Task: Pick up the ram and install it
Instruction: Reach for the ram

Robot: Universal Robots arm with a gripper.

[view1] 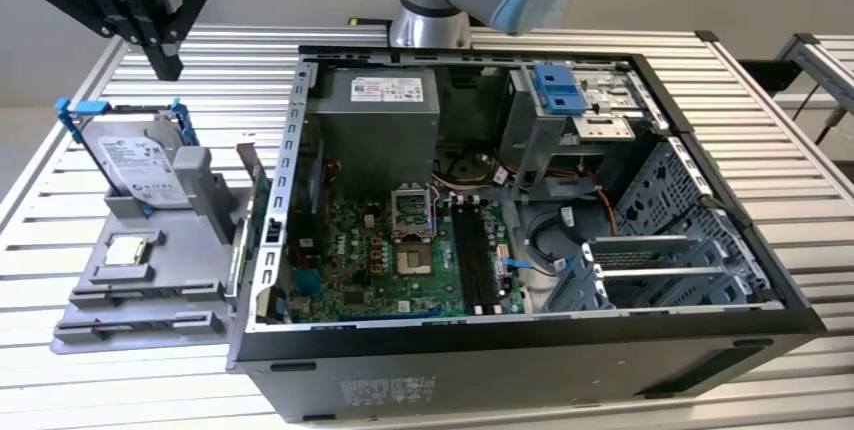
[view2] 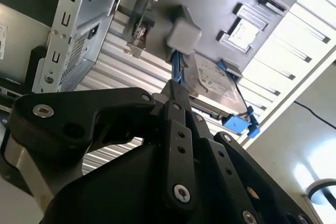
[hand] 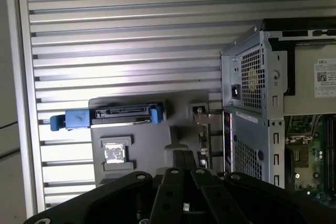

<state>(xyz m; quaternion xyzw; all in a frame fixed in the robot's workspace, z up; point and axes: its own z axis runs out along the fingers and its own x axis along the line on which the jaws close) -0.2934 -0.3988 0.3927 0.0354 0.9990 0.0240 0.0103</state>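
The ram (view1: 250, 172) looks like a thin dark stick standing on edge in a long holder at the front of the grey holder tray (view1: 134, 300). It is out of sight in the first wrist view (hand: 200, 116) and appears as a slim strip in the second wrist view (view2: 139, 27). My black gripper (view1: 166, 68) hangs high above the slatted table, behind the tray at the exterior view's left. It is well apart from the ram. Its fingers (view2: 177, 98) are pressed together with nothing between them, and the gripper (hand: 182, 156) points down over the tray. The motherboard's memory slots (view1: 474, 250) lie inside the open case.
A hard drive (view1: 140, 165) in a blue caddy stands on the tray, with a square processor chip (view1: 127, 250) in front of it. The open computer case (view1: 534, 360) has a power supply (view1: 380, 110), drive cage (view1: 567, 100) and cables inside. The slatted table (view1: 240, 60) lies underneath.
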